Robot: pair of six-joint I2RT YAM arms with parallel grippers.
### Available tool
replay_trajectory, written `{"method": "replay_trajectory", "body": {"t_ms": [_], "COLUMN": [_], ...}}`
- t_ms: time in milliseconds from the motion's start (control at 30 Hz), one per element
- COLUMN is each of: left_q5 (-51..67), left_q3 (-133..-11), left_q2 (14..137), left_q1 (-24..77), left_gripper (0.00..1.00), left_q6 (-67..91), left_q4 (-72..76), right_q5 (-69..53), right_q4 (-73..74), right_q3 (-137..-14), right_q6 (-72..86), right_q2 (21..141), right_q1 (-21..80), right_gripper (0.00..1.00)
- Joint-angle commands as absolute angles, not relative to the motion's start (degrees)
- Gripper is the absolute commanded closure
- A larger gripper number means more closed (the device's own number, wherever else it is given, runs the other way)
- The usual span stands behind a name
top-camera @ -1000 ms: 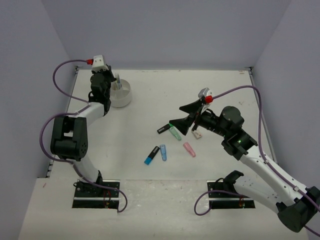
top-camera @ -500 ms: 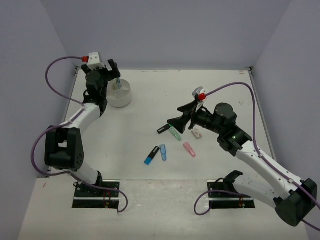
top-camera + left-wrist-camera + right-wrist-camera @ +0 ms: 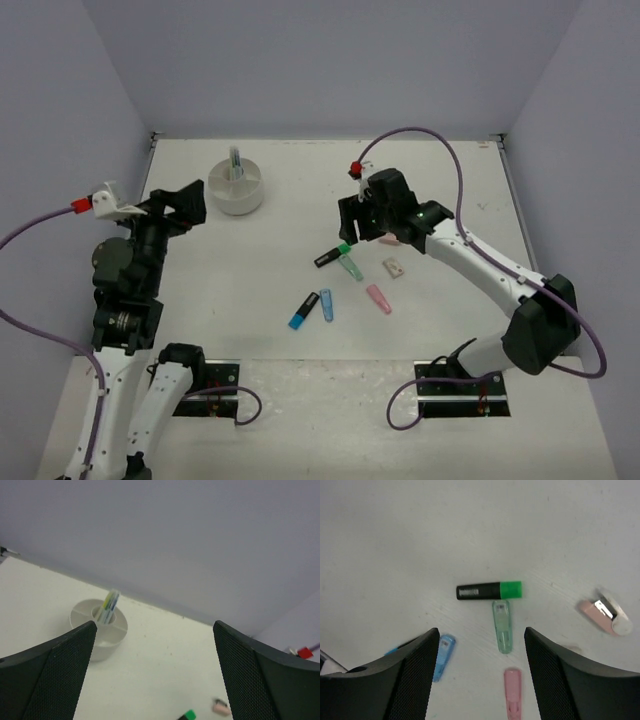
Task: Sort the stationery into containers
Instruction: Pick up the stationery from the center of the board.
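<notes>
The round white tub (image 3: pixel 255 196) stands at the back left with thin pens (image 3: pixel 234 160) upright in its middle compartment. On the table's middle lie a black highlighter with a green cap (image 3: pixel 332 255), a green clear piece (image 3: pixel 350 267), a blue one (image 3: pixel 326 304), a blue highlighter (image 3: pixel 301 313), a pink piece (image 3: pixel 378 298) and a tan eraser (image 3: pixel 394 267). My right gripper (image 3: pixel 481 630) hangs open above the green-capped highlighter (image 3: pixel 490 590) and the green piece (image 3: pixel 502 626), holding nothing. My left gripper (image 3: pixel 154 627) is open and empty, well back from the tub (image 3: pixel 100 647).
A pink eraser (image 3: pixel 604 616) lies to the right of the green-capped highlighter. Purple-grey walls close in the table on the left, back and right. The right arm's cable arcs over the table's back right.
My left gripper opened at the tub and the arm drew back toward the near left. My right arm came down over the stationery, its jaws narrowing a little.
</notes>
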State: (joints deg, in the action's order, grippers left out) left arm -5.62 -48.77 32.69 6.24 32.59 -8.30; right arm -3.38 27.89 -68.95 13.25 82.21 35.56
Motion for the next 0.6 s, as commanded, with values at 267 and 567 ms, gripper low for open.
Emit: {"method": "replay_trajectory", "body": {"t_ms": [267, 567], "left_q5": [13.98, 14.91], "left_q3": [-38.36, -37.79], "left_q2": [38.66, 39.12], "left_q1": [6.26, 6.98], "left_gripper": [0.00, 0.00], "left_q6": [20.51, 20.04], "left_q4": [-18.91, -19.16], "right_q5": [0.18, 1.92], "right_q4": [36.70, 36.05], "right_q3": [-72.35, -75.92], "right_q6": [10.58, 10.73], "right_q2": [100.92, 110.21], "right_q1": [36.72, 37.91], "right_gripper": [0.43, 0.53]}}
